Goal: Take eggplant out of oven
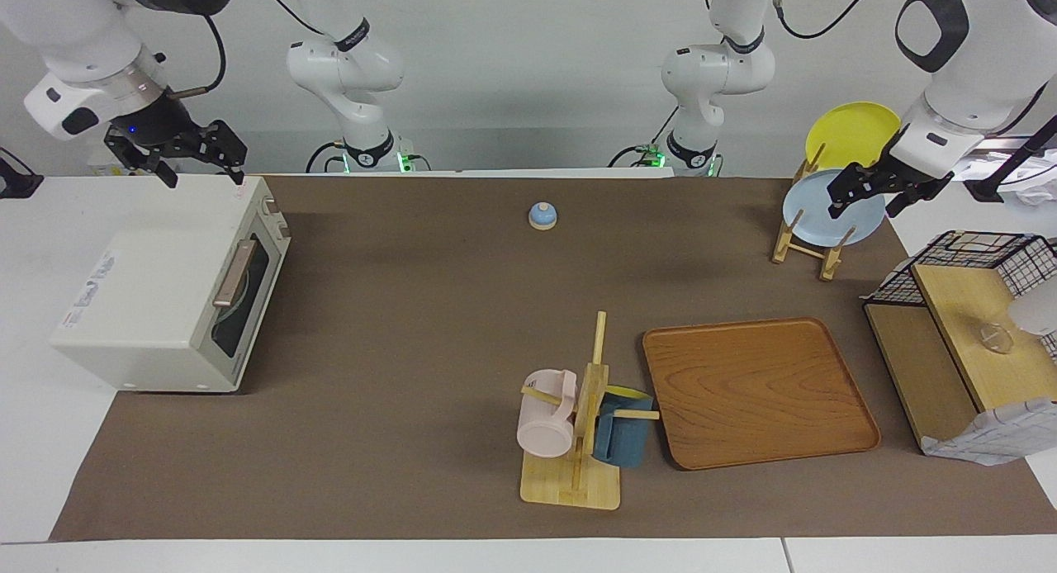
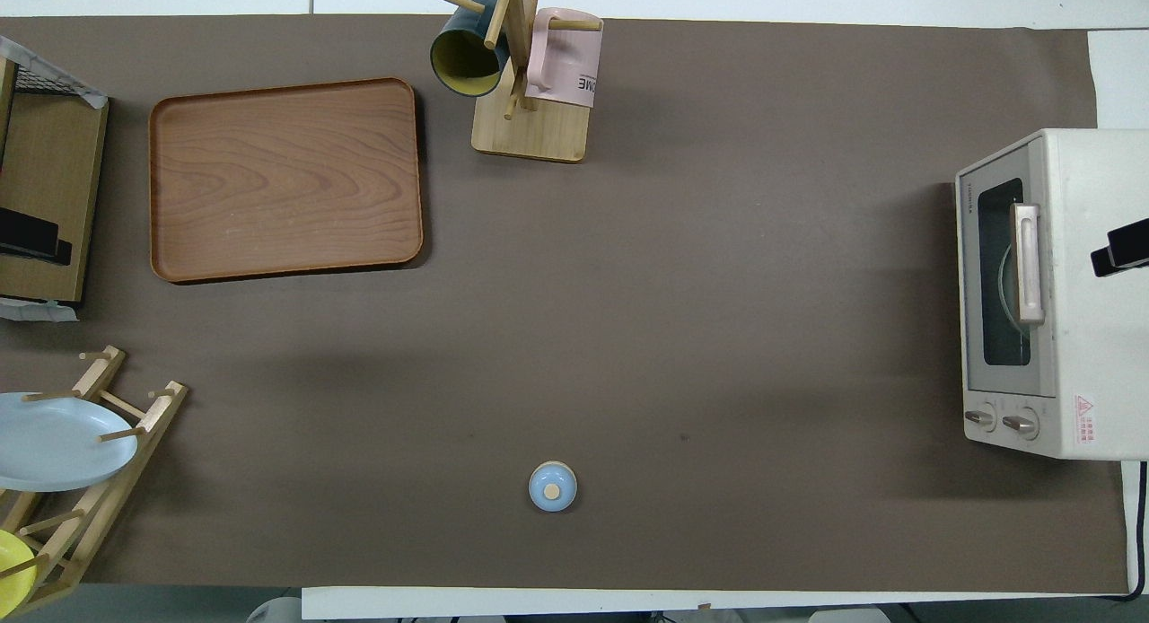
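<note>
Eggplant not visible in either view; presumably inside the oven (image 1: 169, 296), hidden by the shut dark glass door, where only a pale curved rim shows through the glass. Oven at the right arm's end of the table, half on the brown mat, door and tan bar handle (image 1: 234, 273) facing the table's middle, handle's long axis running nearer-to-farther from the robots.

Right gripper (image 1: 201, 164) high over the middle of the oven's top, fingers spread apart, holding nothing. Handle below it, toward the mat's middle. Clearly the nearer arm for the door.

Left gripper (image 1: 877, 195) at the left arm's end, high by the wire-and-wood shelf, in front of the blue plate (image 1: 830, 210); empty, fingers apparently parted. Waiting.

Judgement: door not yet opened; next move turns on dropping to the handle.
</note>
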{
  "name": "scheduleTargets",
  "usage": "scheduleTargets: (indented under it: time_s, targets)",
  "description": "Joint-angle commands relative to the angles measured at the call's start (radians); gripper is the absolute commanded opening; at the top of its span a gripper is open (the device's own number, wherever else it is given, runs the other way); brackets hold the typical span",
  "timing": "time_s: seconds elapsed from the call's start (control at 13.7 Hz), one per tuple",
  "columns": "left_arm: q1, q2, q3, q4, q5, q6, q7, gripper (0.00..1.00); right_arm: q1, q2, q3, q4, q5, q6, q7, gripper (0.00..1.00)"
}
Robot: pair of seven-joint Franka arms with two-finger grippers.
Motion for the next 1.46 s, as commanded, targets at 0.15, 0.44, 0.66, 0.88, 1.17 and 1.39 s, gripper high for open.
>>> scheduleTargets:
  time_s: [0.15,0.44,0.66,0.88,1.17,1.39]
  targets:
    - [0.002,-0.017,-0.006,0.008,0.004,-0.029,0.006,1.00,-0.007,-0.007,0.015,0.002,-0.049,-0.012,-0.007,1.00]
    - [0.013,-0.020,-0.003,0.007,0.004,-0.026,0.008,1.00,-0.010,-0.023,0.014,-0.027,-0.038,0.005,-0.018,1.00]
    - [0.013,-0.020,-0.001,0.007,0.004,-0.026,0.008,1.00,0.013,-0.120,0.020,-0.266,-0.032,0.199,-0.020,0.24]
    - [0.013,-0.020,-0.001,0.007,0.004,-0.026,0.008,1.00,0.020,-0.101,0.018,-0.333,-0.078,0.307,-0.024,0.00]
    - [0.013,-0.020,-0.001,0.007,0.004,-0.026,0.008,1.00,0.016,-0.023,0.018,-0.374,-0.164,0.398,-0.023,0.00]
    - [0.013,-0.020,-0.001,0.007,0.004,-0.026,0.008,1.00,0.019,-0.018,0.018,-0.420,-0.215,0.450,-0.026,0.00]
